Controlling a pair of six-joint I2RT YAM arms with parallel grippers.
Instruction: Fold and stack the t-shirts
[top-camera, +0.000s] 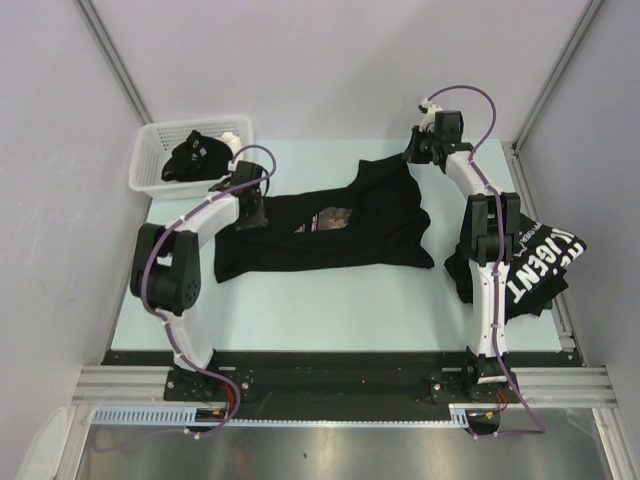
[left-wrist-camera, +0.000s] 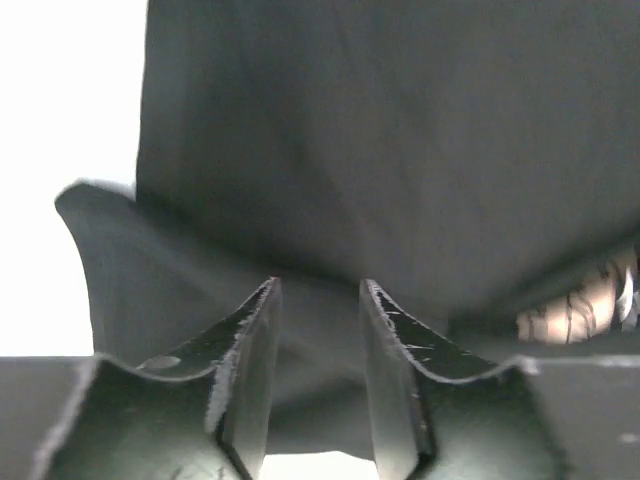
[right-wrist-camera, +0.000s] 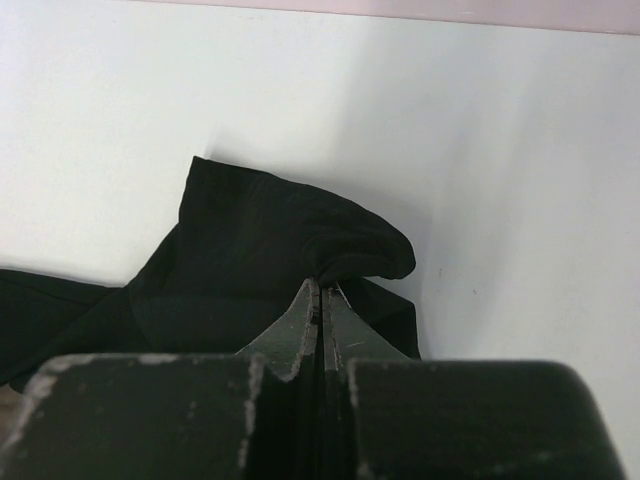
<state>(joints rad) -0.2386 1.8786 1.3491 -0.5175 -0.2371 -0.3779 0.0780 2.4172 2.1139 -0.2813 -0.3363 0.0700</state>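
A black t-shirt (top-camera: 375, 215) with a reddish-brown chest print (top-camera: 325, 220) lies spread across the middle of the table. My left gripper (top-camera: 252, 210) is low at its left end, jaws apart, with black cloth (left-wrist-camera: 400, 150) lying in and beyond the gap (left-wrist-camera: 318, 287); the print (left-wrist-camera: 580, 305) shows at the right edge. My right gripper (top-camera: 413, 152) is at the shirt's far right corner, shut on a bunched fold of it (right-wrist-camera: 322, 285); the cloth (right-wrist-camera: 260, 250) trails left. A second black shirt (top-camera: 535, 262) with big white lettering lies folded at the right edge.
A white slotted basket (top-camera: 150, 152) stands at the far left corner with a crumpled black garment (top-camera: 195, 157) inside. The pale table (top-camera: 330, 310) has raised rails at its right side and near edge. Grey walls close in on both sides.
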